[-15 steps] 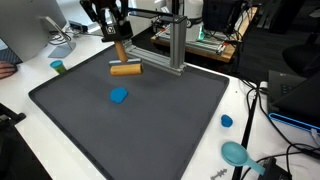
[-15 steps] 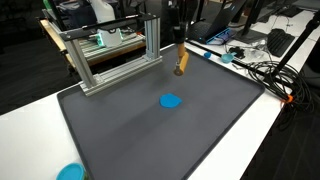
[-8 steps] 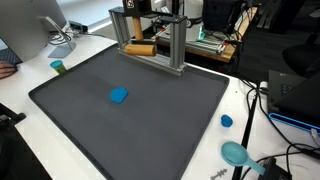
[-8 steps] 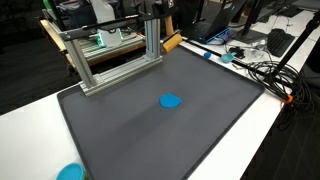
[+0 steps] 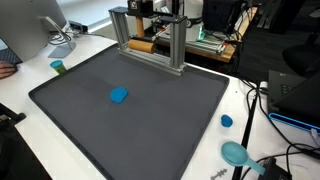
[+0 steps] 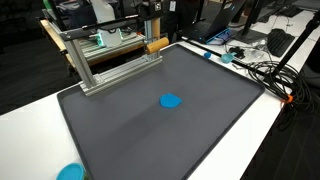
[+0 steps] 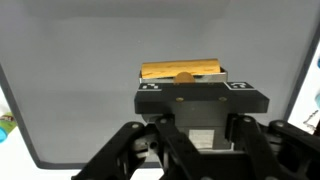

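Wrist view first: the gripper (image 7: 183,84) looks straight down from well above the mat, and its fingers are clamped on a black block atop the handle of a wooden piece (image 7: 165,70). The piece hangs well below the fingertips, not off to any side. Its long axis runs across the picture, crosswise to the gripper's body, and a round peg end shows at its middle, below the grip. The actual contact of the pads is hidden behind the black housing, so I judge the hold from how the wood hangs there in the air. In both exterior views the same wooden piece (image 5: 140,47) (image 6: 157,44) hangs at the far edge of the work area, just beside the aluminium frame (image 5: 176,45) (image 6: 110,55), off the surface and level. The wood is pale tan, smooth and rounded, a short cylinder with a dowel set into it. Beneath it lies the dark grey mat (image 5: 150,120) (image 6: 200,120), matte and slightly grainy, on a white table (image 5: 20,95). A small blue blob (image 5: 119,95) (image 6: 171,100) rests flat near the mat's middle, well apart from the gripper. Off the mat are a green cylinder (image 5: 58,67), a blue cap (image 5: 227,121) and a teal scoop-like object (image 5: 235,153).
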Controlling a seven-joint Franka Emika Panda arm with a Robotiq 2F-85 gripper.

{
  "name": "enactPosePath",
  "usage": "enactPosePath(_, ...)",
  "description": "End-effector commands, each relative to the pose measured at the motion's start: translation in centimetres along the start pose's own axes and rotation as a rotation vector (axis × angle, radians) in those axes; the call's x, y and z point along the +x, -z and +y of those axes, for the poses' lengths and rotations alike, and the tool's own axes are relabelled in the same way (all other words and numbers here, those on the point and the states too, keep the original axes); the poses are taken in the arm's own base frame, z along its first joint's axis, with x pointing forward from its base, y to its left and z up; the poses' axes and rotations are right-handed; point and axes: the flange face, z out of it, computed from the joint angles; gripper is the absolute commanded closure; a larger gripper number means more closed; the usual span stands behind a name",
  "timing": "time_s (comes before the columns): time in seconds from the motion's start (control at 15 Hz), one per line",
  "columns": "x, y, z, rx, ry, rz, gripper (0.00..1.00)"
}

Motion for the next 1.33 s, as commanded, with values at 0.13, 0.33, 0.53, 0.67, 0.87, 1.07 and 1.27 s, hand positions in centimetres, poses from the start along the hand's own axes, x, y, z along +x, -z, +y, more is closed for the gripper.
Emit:
enactPosePath(0.13,-1.4,1.9,1.3,-0.039,-0.072,-0.139,0.78)
enactPosePath(0.33,-2.2,1.7,1.3,-0.028,-0.072,-0.174,0.78)
enactPosePath(0.53,-3.1,0.9,1.5,-0.028,-0.076,-0.185,0.78)
enactPosePath(0.67,-3.9,0.3,1.1,-0.019,-0.067,-0.183,0.78)
enactPosePath(0.87,-5.4,-0.4,0.8,-0.015,-0.062,-0.188,0.78)
enactPosePath(1.07,-7.2,-0.3,0.6,-0.010,-0.053,-0.173,0.78)
enactPosePath(1.27,-8.8,-0.2,0.4,-0.002,-0.033,-0.180,0.78)
